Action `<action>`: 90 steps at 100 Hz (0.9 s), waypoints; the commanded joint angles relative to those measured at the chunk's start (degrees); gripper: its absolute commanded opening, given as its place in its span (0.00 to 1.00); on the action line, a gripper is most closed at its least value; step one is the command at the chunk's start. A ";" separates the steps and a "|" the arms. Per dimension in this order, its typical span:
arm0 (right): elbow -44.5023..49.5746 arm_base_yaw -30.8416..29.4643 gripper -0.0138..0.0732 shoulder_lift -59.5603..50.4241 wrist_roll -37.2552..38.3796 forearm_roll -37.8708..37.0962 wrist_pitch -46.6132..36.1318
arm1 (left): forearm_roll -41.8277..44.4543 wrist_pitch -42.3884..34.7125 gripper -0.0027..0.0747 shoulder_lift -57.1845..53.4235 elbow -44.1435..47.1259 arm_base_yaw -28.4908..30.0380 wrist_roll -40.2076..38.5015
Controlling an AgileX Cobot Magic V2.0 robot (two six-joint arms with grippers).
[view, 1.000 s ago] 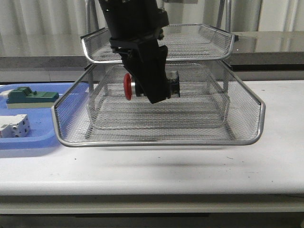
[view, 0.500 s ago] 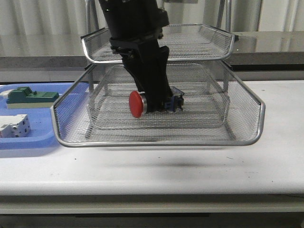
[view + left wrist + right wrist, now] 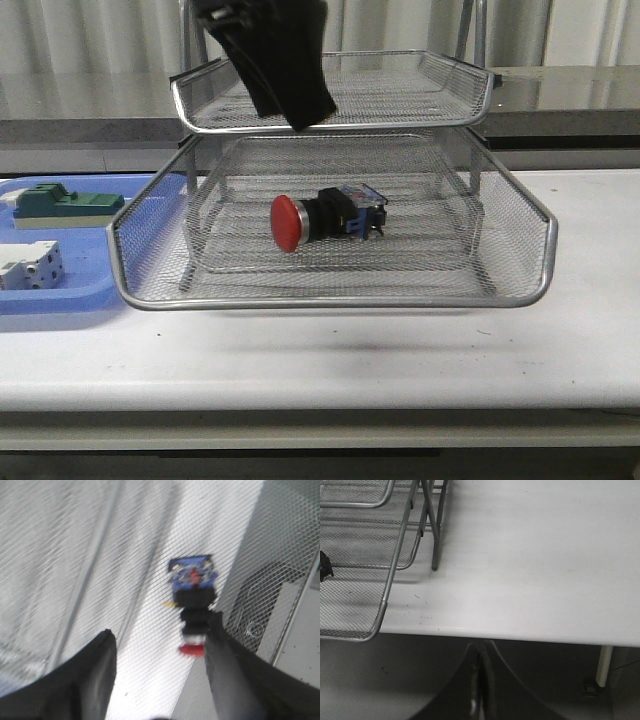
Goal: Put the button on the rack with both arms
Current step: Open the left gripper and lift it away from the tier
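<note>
White tabletop carried your rack (image 3: 520, 235); the button (image 3: 322, 218) lay on its side in the lower tray, red cap leftward. Your left gripper (image 3: 159, 667), fingers spread and empty, hung directly above it; the right gripper (image 3: 481, 680) sat pressed together, well apart.

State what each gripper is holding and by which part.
Nothing. The left gripper is open above the button, which lies in the rack. The right gripper is shut, empty.

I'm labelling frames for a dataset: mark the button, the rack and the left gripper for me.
button (image 3: 286, 222), front view, on its red cap.
rack (image 3: 330, 299), front view, on the front rim of its lower tray.
left gripper (image 3: 159, 672), left wrist view, midway between its open jaws.
</note>
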 commanded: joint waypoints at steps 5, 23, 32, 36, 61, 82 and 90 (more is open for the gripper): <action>-1.87 -0.14 0.08 -0.02 0.00 -0.82 -3.50 | -1.47 3.16 0.52 -6.58 -1.91 4.19 -2.29; -1.87 -0.14 0.08 -0.02 0.00 -0.82 -3.49 | -1.99 3.16 0.52 -11.94 -1.80 12.46 -5.41; -1.87 -0.14 0.08 -0.02 0.00 -0.82 -3.49 | -2.77 3.16 0.52 -14.59 -1.43 16.74 -6.01; -1.87 -0.14 0.08 -0.02 0.00 -0.82 -3.49 | -3.61 3.16 0.52 -15.67 -1.17 18.68 -6.01; -1.87 -0.14 0.08 -0.02 0.00 -0.82 -3.49 | -6.45 -4.15 0.52 -26.83 10.41 25.70 -6.01; -1.87 -0.14 0.08 -0.02 0.00 -0.82 -3.49 | -8.13 -21.91 0.52 -41.39 30.33 26.16 -6.01; -1.87 -0.14 0.08 -0.02 0.00 -0.82 -3.49 | -9.19 -29.86 0.52 -47.19 39.00 26.16 -6.01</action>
